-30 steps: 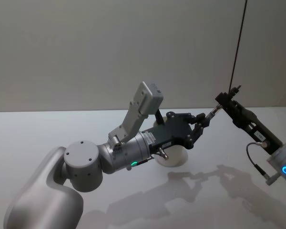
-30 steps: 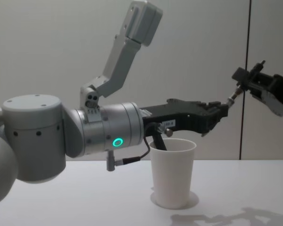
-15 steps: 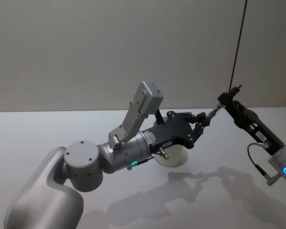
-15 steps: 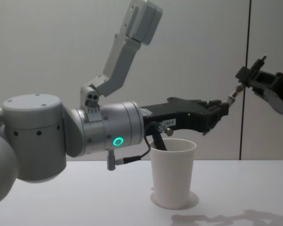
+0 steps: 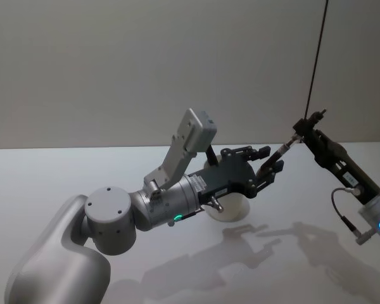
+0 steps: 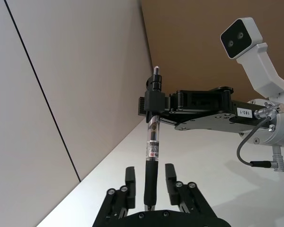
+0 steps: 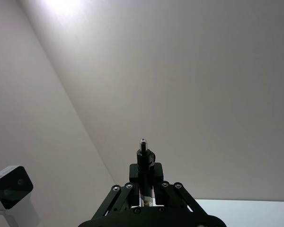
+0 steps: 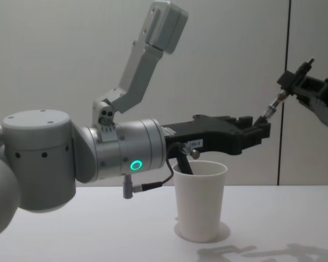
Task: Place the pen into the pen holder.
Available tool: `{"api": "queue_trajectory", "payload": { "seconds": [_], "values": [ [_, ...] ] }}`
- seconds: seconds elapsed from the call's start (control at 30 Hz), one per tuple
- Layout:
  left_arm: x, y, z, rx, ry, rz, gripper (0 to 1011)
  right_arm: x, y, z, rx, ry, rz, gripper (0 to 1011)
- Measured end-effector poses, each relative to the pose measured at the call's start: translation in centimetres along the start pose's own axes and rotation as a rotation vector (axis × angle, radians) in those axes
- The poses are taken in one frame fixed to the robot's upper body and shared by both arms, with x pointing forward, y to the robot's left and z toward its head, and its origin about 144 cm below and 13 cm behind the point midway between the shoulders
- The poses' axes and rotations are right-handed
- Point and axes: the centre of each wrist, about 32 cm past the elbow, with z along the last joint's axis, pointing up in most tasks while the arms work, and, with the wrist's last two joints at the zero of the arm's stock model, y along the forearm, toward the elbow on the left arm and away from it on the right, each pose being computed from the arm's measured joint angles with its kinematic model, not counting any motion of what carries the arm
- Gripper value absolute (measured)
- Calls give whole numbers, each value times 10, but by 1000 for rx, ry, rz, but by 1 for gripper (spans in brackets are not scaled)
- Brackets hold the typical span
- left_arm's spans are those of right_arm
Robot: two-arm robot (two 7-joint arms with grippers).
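Two grippers meet on one pen, which is held in the air above the table.

Head view: you see the right gripper (image 5: 302, 131) at the right, raised off the table (image 5: 50, 183) and pinching the upper end of the pen (image 5: 286, 149). The pen slants down and to the left into the left gripper (image 5: 270, 159). That gripper's fingers stand spread on either side of the pen's lower end. The pen holder (image 5: 237, 210) stands on the table beneath the left arm, which hides most of it. The pen is outside the holder, above it and to its right.

Left wrist view: the left gripper (image 6: 150, 171) is spread, with a gap on each side of the pen (image 6: 153, 142) that runs between its two fingers (image 6: 130, 177). Farther along the barrel, the right gripper (image 6: 154, 101) is clamped across the pen near its far end.

Right wrist view: the right gripper (image 7: 144, 177) is pressed together on the pen (image 7: 142, 153), whose end projects just beyond the fingertips.

Chest view: the pen holder (image 8: 199, 199) stands upright on the table (image 8: 290, 218), mouth up. The left gripper (image 8: 259, 128) reaches out above and past its rim. The pen (image 8: 273, 105) rises from that gripper toward the right gripper (image 8: 291, 83) at the right edge, well above the holder.
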Motion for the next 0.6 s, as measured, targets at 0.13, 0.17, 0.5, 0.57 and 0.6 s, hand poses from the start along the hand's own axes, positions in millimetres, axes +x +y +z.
{"api": "queue_trajectory", "payload": {
  "seconds": [0.13, 0.17, 0.5, 0.57, 0.6],
  "values": [
    [0, 0, 0, 0, 0, 0, 511, 0, 0, 0, 1, -2, 1, 154],
    [0, 0, 0, 0, 0, 0, 524, 0, 0, 0, 1, -3, 1, 154],
    [0, 0, 0, -1, 0, -1, 844, -2, -2, 2, -10, -29, -3, 154],
    [0, 0, 0, -1, 0, -1, 878, -2, -2, 3, -14, -35, -5, 154],
    [0, 0, 0, -1, 0, -1, 907, -2, -3, 4, -17, -41, -6, 154]
  ]
}}
